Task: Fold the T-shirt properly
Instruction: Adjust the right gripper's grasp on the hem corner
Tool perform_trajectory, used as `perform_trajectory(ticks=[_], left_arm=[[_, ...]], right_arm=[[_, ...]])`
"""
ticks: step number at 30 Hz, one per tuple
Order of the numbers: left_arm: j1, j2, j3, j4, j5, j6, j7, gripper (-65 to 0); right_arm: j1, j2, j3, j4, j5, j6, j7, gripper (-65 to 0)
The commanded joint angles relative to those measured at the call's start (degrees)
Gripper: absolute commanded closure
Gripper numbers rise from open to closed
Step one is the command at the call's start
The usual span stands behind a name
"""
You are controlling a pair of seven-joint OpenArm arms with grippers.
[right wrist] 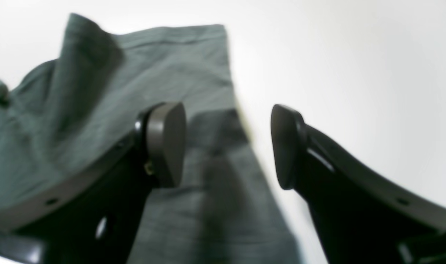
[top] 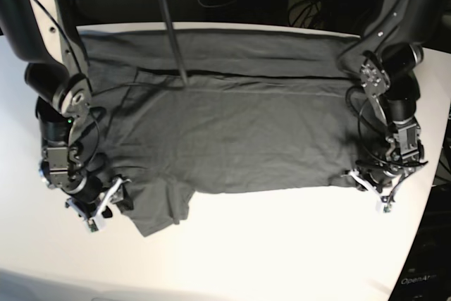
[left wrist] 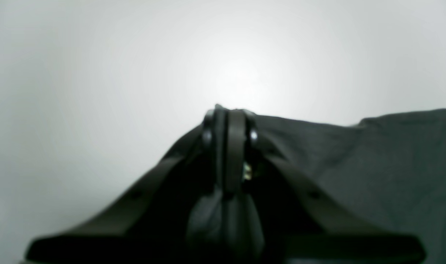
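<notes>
- The right gripper [top: 107, 206] sits at the left of the base view, low over the white table [top: 282, 244], at the T-shirt's [top: 232, 125] near left corner, where a sleeve lies crumpled.
- In the right wrist view this gripper [right wrist: 228, 146] stands released: its two dark pads are well apart, with grey cloth [right wrist: 193, 146] and bare table [right wrist: 355, 73] showing between them. Nothing is held there.
- One pad [right wrist: 166, 143] hangs over the fabric, the other over the white surface just beside the cloth's edge.
- The T-shirt is spread flat across the middle of the table, reaching from one arm to the other, its far edge near the table's back rim. A long crease runs across its upper part, and the near edge lies in a rough line with a sleeve flap hanging lower on the left.
- A thin dark pole [top: 173, 26] slants across the shirt's upper part from the top of the base view.
- The left gripper [top: 377, 187] is at the right of the base view, down at the shirt's near right corner.
- In the left wrist view its fingers [left wrist: 230, 146] are clenched together, pinching the T-shirt [left wrist: 373, 165] at its edge; a fold of dark cloth bunches just below them.
</notes>
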Motion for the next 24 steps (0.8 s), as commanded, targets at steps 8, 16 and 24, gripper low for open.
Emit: perform_trajectory(ticks=[8,16,24], left_arm=[[2.7,1.7,0.1,4.1,1.6,-0.6,4.2,-2.5],[4.0,2.3,0.3,6.9,1.8,-0.6,4.7,-2.5],[4.0,2.0,0.2,6.9,1.9,-0.6,4.5,-2.5]], right_arm=[[1.7,0.5,0.2,0.3,0.9,0.1,1.4,-36.7],[1.6,0.4,0.1,0.2,0.9,0.1,0.6,-36.7],[1.6,0.4,0.2,0.2,0.9,0.1,-5.3,-36.7]])
